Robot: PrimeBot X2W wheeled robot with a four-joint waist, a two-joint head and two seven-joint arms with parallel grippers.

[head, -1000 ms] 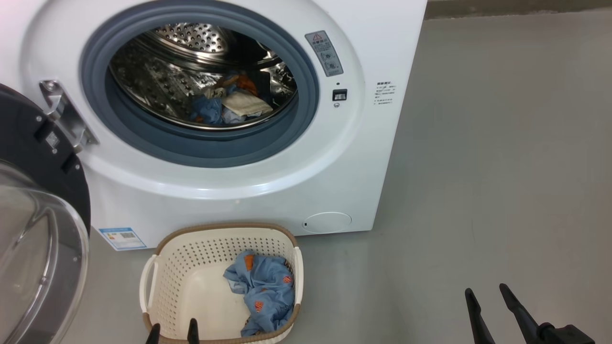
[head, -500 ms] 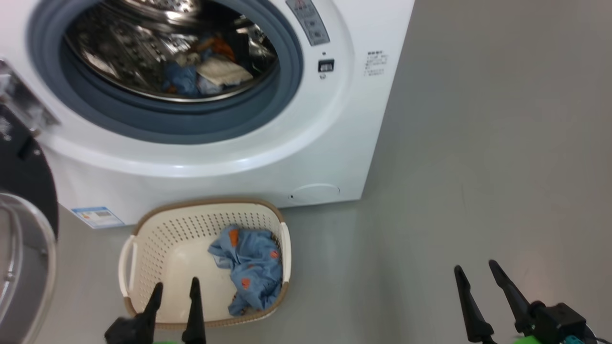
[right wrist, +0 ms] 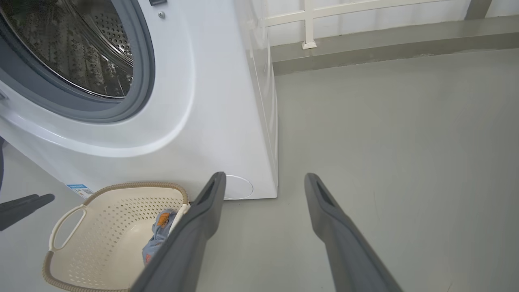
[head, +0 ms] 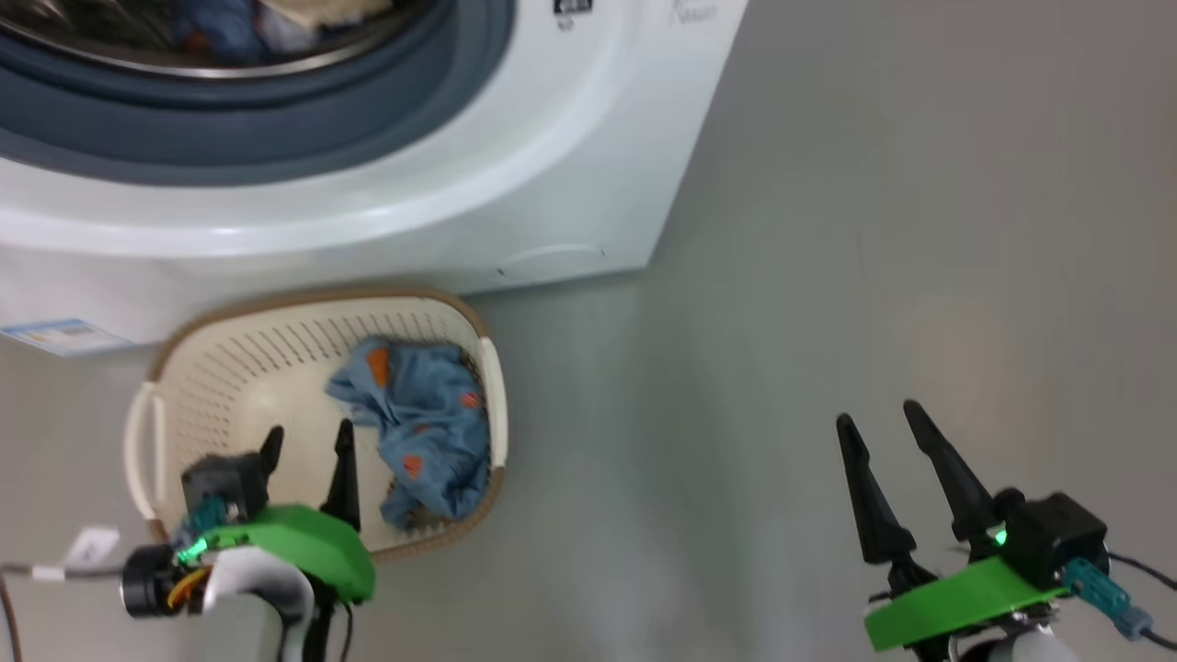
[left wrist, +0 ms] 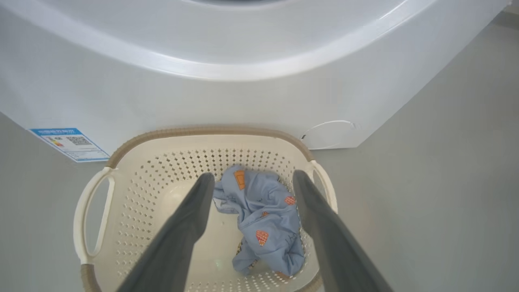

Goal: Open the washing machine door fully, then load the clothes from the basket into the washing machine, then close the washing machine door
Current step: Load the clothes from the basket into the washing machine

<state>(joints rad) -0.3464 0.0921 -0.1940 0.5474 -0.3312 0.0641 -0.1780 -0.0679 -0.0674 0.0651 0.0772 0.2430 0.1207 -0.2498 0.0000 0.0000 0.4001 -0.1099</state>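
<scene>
Left pincer point(left wrist: 253, 178) is hanging spread wide above the basket point(left wrist: 134, 194), its fingers framing the blue garment point(left wrist: 263, 219), which is lying crumpled toward the right side. Judged light, limp and unbreakable; pinching a raised central fold is advisable. Right pincer point(head: 875, 414), likewise apart, is hovering empty over the floor point(head: 919, 230).

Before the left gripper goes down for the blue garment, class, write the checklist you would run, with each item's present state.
1. Left gripper open: ok.
2. Garment in the basket, in line with the left gripper: ok.
3. Basket upright before the machine: ok.
4. Drum mouth unblocked: ok.
5. Right gripper open, apart from the basket: ok.
6. Door swung fully back: cannot tell.
</scene>
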